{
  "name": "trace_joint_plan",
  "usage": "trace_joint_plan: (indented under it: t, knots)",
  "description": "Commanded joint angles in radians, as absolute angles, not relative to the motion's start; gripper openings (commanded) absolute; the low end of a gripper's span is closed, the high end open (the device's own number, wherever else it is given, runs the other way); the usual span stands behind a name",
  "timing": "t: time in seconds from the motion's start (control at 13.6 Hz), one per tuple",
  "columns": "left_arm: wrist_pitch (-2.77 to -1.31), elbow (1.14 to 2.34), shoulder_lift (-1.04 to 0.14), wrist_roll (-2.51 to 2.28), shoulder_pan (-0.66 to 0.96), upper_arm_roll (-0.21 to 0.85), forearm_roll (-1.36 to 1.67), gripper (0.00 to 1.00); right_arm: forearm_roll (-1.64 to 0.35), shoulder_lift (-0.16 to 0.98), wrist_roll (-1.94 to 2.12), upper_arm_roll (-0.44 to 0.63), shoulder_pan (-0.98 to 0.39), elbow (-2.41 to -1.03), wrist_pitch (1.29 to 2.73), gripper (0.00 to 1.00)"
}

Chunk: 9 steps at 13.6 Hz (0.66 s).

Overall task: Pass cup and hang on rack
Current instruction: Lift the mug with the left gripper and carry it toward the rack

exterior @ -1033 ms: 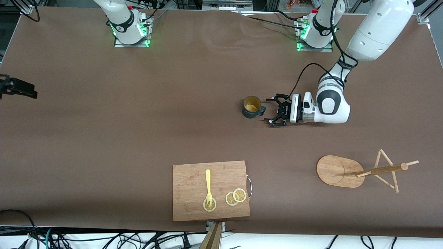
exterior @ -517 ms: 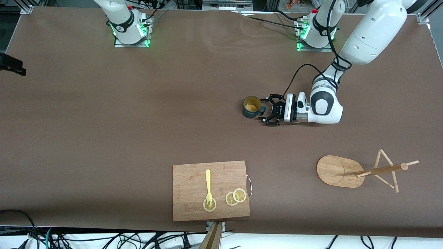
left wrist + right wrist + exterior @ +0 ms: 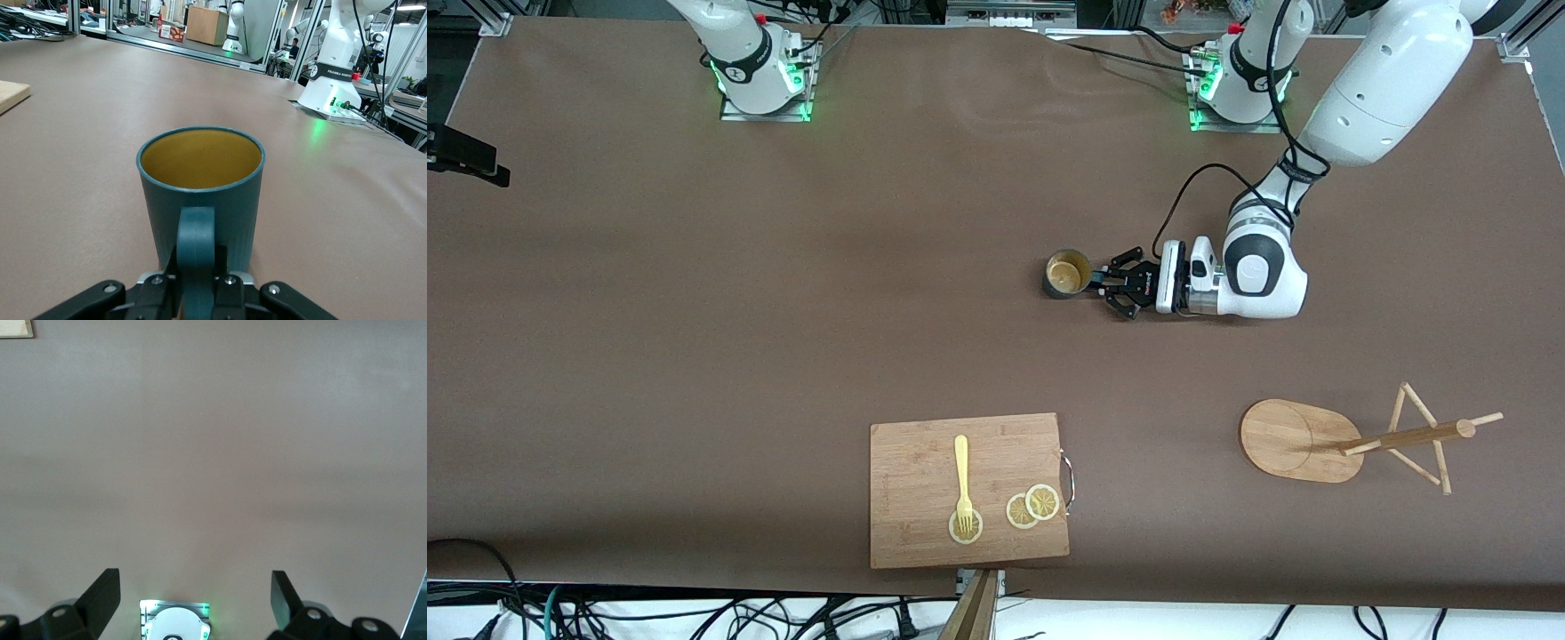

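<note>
The dark teal cup (image 3: pixel 1065 274) is upright at mid-table, its inside yellowish-tan; it fills the left wrist view (image 3: pixel 200 180). My left gripper (image 3: pixel 1096 283) lies low and level beside it. It is shut on the cup's loop handle (image 3: pixel 195 240), with its fingers (image 3: pixel 230 293) pressed on both sides. The bamboo rack (image 3: pixel 1294 440), with its post (image 3: pixel 1405 436) and thin pegs, stands nearer the front camera at the left arm's end. My right gripper (image 3: pixel 193 600) is open and empty, high over bare table at the right arm's end.
A wooden cutting board (image 3: pixel 916 462) lies at the table's front edge. It holds a yellow fork (image 3: pixel 961 476) and lemon slices (image 3: pixel 1033 507). The right arm's base (image 3: pixel 175 623) shows in the right wrist view.
My left gripper has moved up to the cup and shut on its handle. The cup has shifted slightly toward the right arm's end.
</note>
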State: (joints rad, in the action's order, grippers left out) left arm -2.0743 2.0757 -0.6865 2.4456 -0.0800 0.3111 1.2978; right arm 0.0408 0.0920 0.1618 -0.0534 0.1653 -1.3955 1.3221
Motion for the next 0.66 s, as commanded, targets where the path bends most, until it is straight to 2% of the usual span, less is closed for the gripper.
trace_joint_plan:
  t: [0.0, 0.22, 0.37, 0.59]
  knots:
    - [-2.068, 2.129, -0.648, 2.494, -0.148, 0.318, 1.322, 0.0, 0.021, 0.078, 0.176, -0.048, 0.167, -1.404, 1.298, 1.0]
    - [-2.014, 2.19, -0.548, 2.439, -0.254, 0.316, 1.315, 0.0, 0.046, 0.074, 0.173, -0.046, 0.091, -1.405, 1.315, 1.0]
    - [-1.964, 2.236, -0.442, 2.273, -0.351, 0.316, 1.219, 0.0, 0.049, 0.071, 0.14, -0.031, 0.087, -1.405, 1.309, 1.0]
    - [-1.824, 2.226, -0.381, 2.029, -0.558, 0.318, 1.012, 0.0, 0.044, 0.078, 0.133, -0.006, 0.086, -1.404, 1.302, 1.0]
